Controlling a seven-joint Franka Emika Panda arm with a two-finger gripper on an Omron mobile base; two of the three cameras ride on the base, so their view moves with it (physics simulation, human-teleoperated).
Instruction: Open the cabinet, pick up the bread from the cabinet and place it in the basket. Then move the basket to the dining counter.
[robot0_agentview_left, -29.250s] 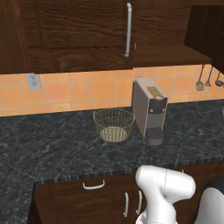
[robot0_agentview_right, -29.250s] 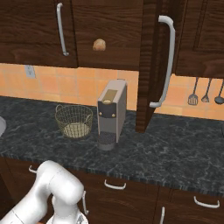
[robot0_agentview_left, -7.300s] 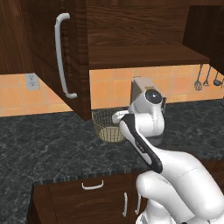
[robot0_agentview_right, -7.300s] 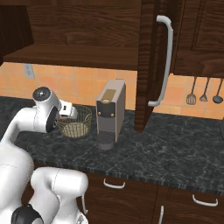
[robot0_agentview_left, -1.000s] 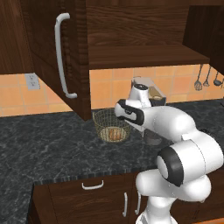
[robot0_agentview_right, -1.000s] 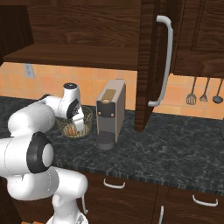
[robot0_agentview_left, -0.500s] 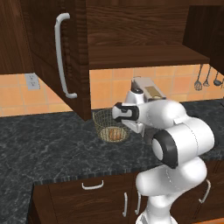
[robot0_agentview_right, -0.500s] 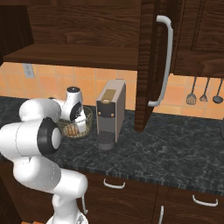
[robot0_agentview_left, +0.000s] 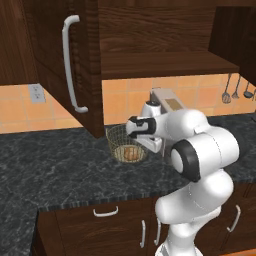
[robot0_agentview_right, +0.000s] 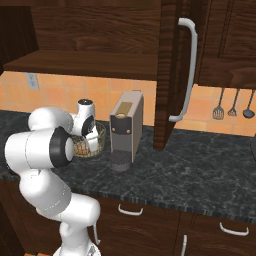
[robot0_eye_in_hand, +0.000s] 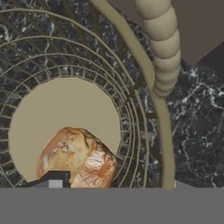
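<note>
Since a second ago my white arm has pulled its wrist in closer over the round tan-gold wire mesh basket (robot0_agentview_left: 126, 145), while the basket and what lies in it have kept their place. Both panelled doors of the dark brown wood wall cabinet (robot0_agentview_left: 65, 60) hang open, the long silver bar handles (robot0_agentview_right: 182, 70) facing me. My tool (robot0_agentview_left: 133, 127) sits at the basket's rim on the side nearest the grey-and-beige coffee machine (robot0_agentview_right: 125, 130), pointing down into the bowl. From the hand camera I see one dark fingertip (robot0_eye_in_hand: 52, 179) at the bottom edge, just in front of the small golden orange-brown rounded loaf of bread (robot0_eye_in_hand: 78, 156); the other finger is out of sight past the rim wire, so I cannot tell how wide the jaws stand or whether they have closed on anything. The loaf rests on the basket's flat pale base (robot0_eye_in_hand: 57, 113), off to one side, touching the lower mesh wall and not gripped. The basket stands on the black speckled granite countertop (robot0_agentview_left: 55, 170), between the open left door and the coffee machine, just beside the machine. Dark kitchen utensils (robot0_agentview_right: 232, 107) hang on the orange tiled wall (robot0_agentview_left: 15, 107) well off to the right.
</note>
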